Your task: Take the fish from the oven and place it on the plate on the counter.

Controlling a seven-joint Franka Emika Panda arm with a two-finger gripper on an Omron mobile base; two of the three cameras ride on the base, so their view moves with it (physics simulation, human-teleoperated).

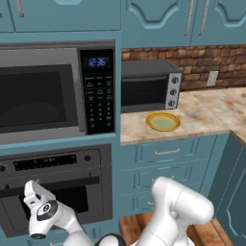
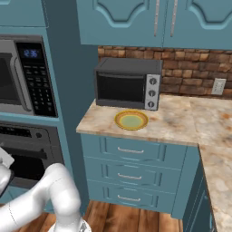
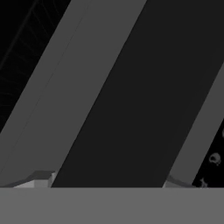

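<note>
Both base views look forward and down from behind the arm, left and right, sharing the small black-and-silver toaster oven [image 1: 150, 85], the round yellow plate [image 2: 131, 120] and the beige mottled stone tabletop [image 1: 211, 113]. The hand view sits pressed close against the dark grey built-in oven [image 1: 55, 187].

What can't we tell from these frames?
- Fish: oven window is dark in the left base view, so its inside is unreadable.
- Hand state: fingertips not distinguishable in the hand view, close against grey oven bars.
- Oven: cut off by the right base view's left edge.
- Plate: bare, nothing hidden.
</note>
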